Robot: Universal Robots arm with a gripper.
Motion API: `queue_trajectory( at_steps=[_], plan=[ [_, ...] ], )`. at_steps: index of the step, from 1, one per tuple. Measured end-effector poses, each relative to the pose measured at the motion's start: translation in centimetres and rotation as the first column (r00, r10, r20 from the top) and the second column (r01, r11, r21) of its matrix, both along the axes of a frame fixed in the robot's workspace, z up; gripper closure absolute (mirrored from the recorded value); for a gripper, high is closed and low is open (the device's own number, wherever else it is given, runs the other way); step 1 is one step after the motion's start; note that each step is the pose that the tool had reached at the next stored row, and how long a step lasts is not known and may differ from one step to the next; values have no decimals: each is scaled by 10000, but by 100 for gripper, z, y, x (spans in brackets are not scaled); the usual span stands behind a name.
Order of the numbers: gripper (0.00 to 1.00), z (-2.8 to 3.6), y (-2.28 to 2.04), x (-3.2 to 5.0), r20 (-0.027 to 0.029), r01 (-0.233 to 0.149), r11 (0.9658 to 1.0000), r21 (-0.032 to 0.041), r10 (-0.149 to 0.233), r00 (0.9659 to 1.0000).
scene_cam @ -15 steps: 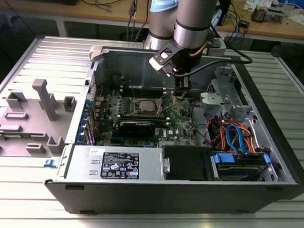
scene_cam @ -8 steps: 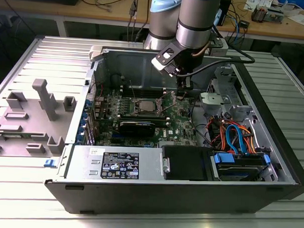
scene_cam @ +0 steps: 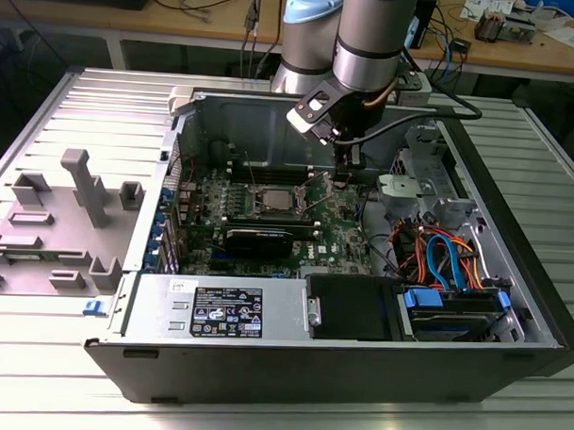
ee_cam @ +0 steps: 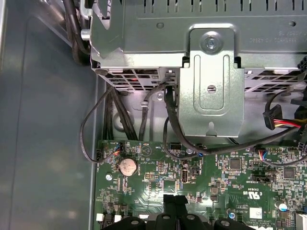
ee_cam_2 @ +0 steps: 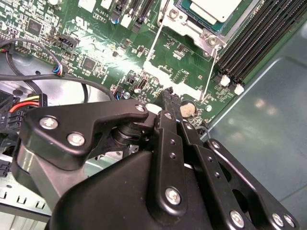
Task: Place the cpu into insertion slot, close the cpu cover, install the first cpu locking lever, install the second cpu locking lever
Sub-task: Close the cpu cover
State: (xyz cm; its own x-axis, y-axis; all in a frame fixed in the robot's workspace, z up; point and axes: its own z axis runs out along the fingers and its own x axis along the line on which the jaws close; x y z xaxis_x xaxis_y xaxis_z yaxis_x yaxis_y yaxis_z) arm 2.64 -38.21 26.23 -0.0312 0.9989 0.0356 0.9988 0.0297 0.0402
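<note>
Black gripper (ee_cam_2: 168, 94), fingers together, is hovering at the free edge of the open cpu cover (ee_cam_2: 156, 72); cpu (ee_cam_2: 213, 8) is sitting in insertion slot (ee_cam_2: 206, 36).

The arm (scene_cam: 369, 39) is a silvery-grey tube with pale blue joint caps (scene_cam: 311, 10), a black cable (scene_cam: 441, 115) loops off its wrist (scene_cam: 365, 81), and below that wrist the matt-black gripper (ee_cam_2: 168, 96) has flat linked bars pinned with silver screws (ee_cam_2: 173, 195).
</note>
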Motion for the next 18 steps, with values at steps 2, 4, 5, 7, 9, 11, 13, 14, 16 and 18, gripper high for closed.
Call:
queue_trajectory(
  at_steps=[2, 4, 5, 7, 9, 11, 13, 14, 16, 18],
  plan=[
    [89, 0, 0, 0, 0, 0, 10000, 0, 0, 10000],
    [89, 0, 0, 1, 0, 2, 10000, 1, -2, 10000],
    [89, 0, 0, 1, 0, 2, 10000, 0, -2, 10000],
    [89, 0, 0, 2, 0, 0, 10000, 1, 0, 10000],
    [89, 0, 0, 4, -1, 0, 10000, 0, 0, 10000],
    [89, -2, 1, 28, -15, -1, 10000, 3, 1, 10000],
    [89, -1, 0, 68, -46, 0, 10000, 1, 0, 10000],
    [89, -2, 0, 91, -57, 0, 10000, 2, 0, 10000],
    [89, -1, 0, 121, -67, 0, 10000, -1, 0, 10000],
    [89, -18, 0, 128, -86, 0, 10000, 13, 0, 10000]
  ],
)
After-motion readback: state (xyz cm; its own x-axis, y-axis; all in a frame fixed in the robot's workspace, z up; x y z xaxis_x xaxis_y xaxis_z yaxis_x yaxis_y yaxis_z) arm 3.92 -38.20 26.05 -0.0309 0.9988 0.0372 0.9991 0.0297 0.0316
